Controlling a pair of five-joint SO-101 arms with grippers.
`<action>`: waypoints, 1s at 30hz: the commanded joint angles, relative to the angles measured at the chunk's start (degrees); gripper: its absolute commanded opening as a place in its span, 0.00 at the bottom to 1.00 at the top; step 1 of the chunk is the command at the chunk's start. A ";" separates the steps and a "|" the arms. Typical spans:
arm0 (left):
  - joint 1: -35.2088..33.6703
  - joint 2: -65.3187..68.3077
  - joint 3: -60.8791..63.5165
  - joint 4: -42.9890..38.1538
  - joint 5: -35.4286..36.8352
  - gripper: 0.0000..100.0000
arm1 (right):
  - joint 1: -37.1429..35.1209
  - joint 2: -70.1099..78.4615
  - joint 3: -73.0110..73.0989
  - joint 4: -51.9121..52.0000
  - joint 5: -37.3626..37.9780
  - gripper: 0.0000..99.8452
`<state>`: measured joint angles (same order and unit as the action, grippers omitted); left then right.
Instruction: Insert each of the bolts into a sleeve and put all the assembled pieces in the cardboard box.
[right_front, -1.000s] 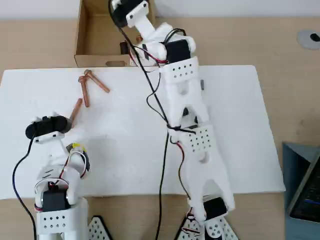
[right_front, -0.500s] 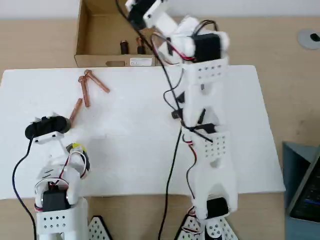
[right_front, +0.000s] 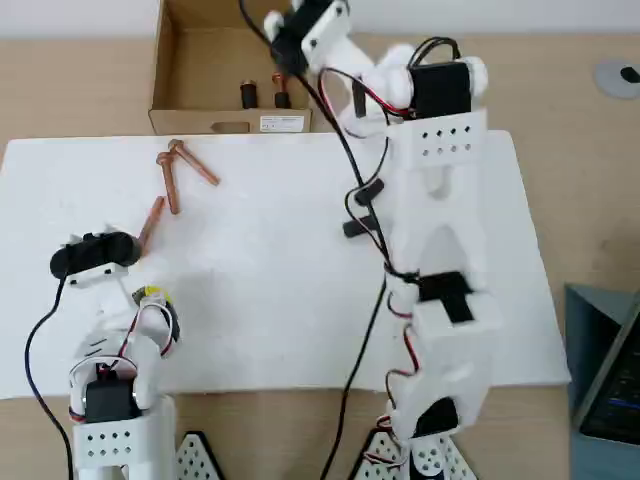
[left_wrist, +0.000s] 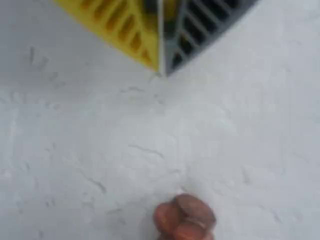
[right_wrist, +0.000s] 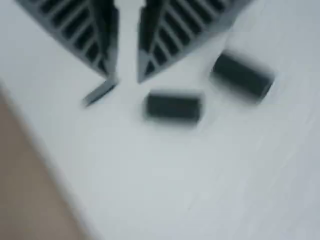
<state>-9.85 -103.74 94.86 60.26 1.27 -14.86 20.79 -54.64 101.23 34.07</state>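
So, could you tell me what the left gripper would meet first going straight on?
The left gripper would likely meet the white mat, just short of the copper bolt; depth is unclear.

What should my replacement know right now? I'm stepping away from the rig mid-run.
Left gripper: shut, empty, beside one of three loose copper metal bolts on the white mat.
Right gripper: slightly open, empty, facing two black cylindrical sleeves on the mat.
Done: two assembled pieces lie in the brown cardboard box.
Left: sleeve each bolt, then box them.
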 joint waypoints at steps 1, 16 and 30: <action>-0.62 -0.48 -0.44 -0.88 0.26 0.00 | 1.10 -9.36 13.85 1.14 4.66 0.03; -0.62 -0.48 -0.44 -0.79 0.26 0.00 | 4.44 -14.99 44.79 -4.92 25.76 0.14; -0.62 -0.48 -0.44 -0.79 0.26 0.00 | 1.45 -14.90 52.79 -11.78 37.80 0.18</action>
<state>-9.85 -103.74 94.86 60.26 1.27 -11.69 9.01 -1.89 90.15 70.73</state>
